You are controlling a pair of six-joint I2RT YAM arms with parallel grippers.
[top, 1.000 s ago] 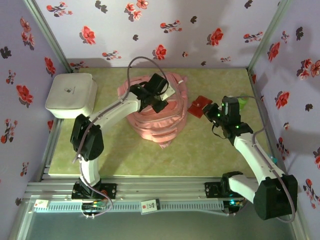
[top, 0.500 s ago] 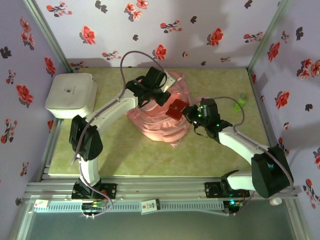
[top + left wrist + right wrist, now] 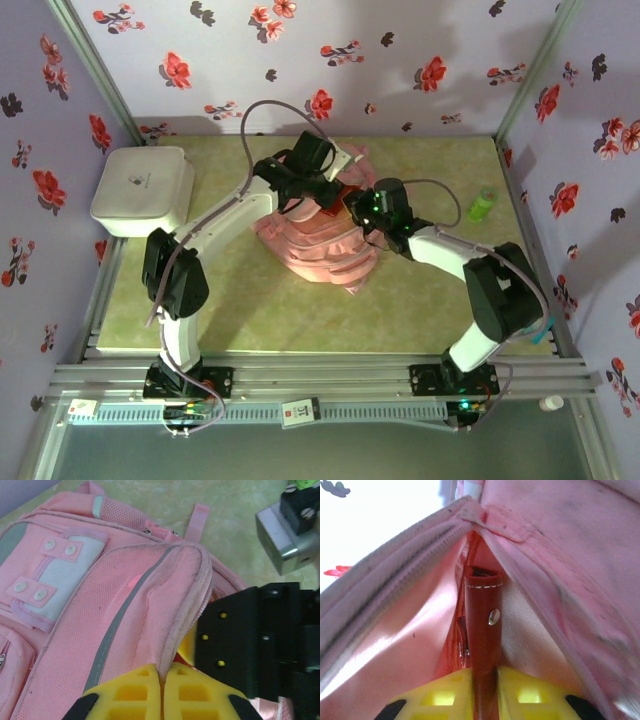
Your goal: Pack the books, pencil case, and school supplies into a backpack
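Note:
The pink backpack lies in the middle of the table. My left gripper is shut on the zipper edge of its front panel, and its yellow pads pinch the rim and hold the opening apart. My right gripper is shut on a red leather-like flat case with a strap and a metal stud. The case points into the backpack's pink lining. Books and the grey pencil case are out of view.
A white rounded box sits at the back left of the table. A small green object lies at the right near the wall. Flowered walls close in the back and both sides.
My right arm has swung left, carrying the red case from the table's right side into the backpack's opening. The left gripper has shifted slightly back with the backpack's edge.

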